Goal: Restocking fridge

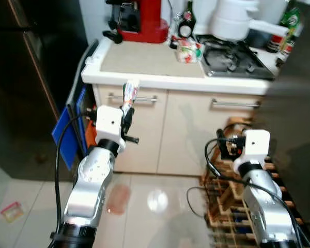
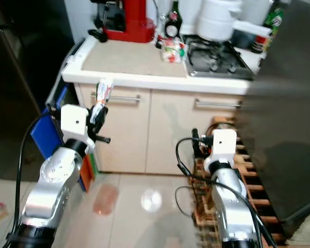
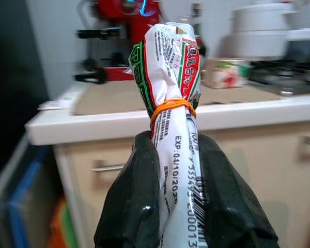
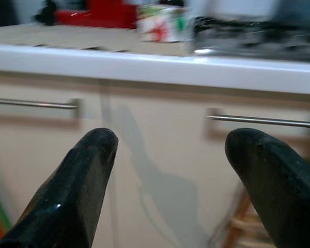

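One packet (image 3: 171,103) pinched upright in left tool (image 3: 178,206), before the table (image 1: 150,62) | right tool (image 4: 173,175) spread, empty | risk: slim grip, packet could slip while turning toward the fridge (image 1: 20,77).

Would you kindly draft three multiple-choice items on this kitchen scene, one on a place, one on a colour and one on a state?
1. Where does the red coffee machine stand?
A. on the floor
B. on the countertop
C. on the gas hob

2. What colour is the rubber band around the packet?
A. orange
B. blue
C. black

3. How are the fingers of the right gripper?
A. shut on a packet
B. shut on nothing
C. open, holding nothing

Answers:
1. B: the machine sits at the back of the beige counter, left of the hob.
2. A: the left wrist view shows an orange band pinching the packet, which the left gripper clamps.
3. C: the cupboard front shows through the wide gap between the fingers.
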{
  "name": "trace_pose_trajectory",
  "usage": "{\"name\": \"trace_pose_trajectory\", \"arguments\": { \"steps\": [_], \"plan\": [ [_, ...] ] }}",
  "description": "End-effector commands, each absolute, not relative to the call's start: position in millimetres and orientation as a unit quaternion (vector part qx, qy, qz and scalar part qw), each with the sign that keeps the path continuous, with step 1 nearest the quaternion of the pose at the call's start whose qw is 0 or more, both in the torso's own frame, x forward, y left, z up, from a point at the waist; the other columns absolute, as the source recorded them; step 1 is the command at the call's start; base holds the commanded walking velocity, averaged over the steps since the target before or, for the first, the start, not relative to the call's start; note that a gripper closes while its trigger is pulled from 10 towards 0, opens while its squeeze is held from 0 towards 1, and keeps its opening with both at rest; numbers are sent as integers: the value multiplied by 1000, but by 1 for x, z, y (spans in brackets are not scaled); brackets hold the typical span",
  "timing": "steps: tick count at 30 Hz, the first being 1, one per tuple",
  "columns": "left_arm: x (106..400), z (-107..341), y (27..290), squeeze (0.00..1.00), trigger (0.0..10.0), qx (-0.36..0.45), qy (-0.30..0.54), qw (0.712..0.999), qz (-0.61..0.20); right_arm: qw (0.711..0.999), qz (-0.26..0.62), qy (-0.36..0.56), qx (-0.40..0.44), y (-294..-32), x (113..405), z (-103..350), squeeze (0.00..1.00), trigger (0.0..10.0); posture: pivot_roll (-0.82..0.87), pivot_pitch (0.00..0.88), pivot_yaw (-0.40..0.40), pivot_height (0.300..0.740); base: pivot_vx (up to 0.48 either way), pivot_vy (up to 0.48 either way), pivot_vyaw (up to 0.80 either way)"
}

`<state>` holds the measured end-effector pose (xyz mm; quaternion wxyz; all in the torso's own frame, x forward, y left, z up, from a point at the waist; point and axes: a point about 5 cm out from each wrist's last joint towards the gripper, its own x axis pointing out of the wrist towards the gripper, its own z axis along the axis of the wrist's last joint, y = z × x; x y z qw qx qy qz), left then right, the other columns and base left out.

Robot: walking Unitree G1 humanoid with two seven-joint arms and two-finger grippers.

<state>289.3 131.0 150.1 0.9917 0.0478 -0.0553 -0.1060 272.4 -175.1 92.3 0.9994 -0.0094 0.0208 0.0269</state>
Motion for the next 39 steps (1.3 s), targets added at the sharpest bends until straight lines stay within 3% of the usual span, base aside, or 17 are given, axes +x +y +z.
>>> {"name": "trace_pose_trajectory", "arguments": {
  "steps": [1, 19, 30, 33, 39],
  "plan": [
    [291, 157, 133, 0, 10000, 55, -68, 991, -103, 999, 30, 14, -11, -174, 275, 96, 47, 10000, 66, 0, -28, 740, 454, 0, 0],
    [298, 165, 131, 0, 10000, 59, -76, 989, -109, 999, 31, 13, -13, -172, 277, 95, 43, 10000, 60, 0, -23, 740, 454, 0, 0],
    [323, 189, 153, 0, 10000, 82, -85, 991, -66, 999, 29, 16, -18, -176, 276, 94, 47, 10000, 56, 0, -25, 740, 446, 0, 0],
    [335, 202, 156, 0, 10000, 51, -80, 993, -66, 999, 30, 17, -16, -174, 275, 93, 43, 10000, 60, 0, -26, 740, 0, 0, 0],
    [363, 238, 171, 0, 10000, 101, -100, 988, -53, 999, 40, 20, -14, -172, 275, 90, 47, 10000, 49, 0, -9, 740, 0, 0, 0]
  ]
}}
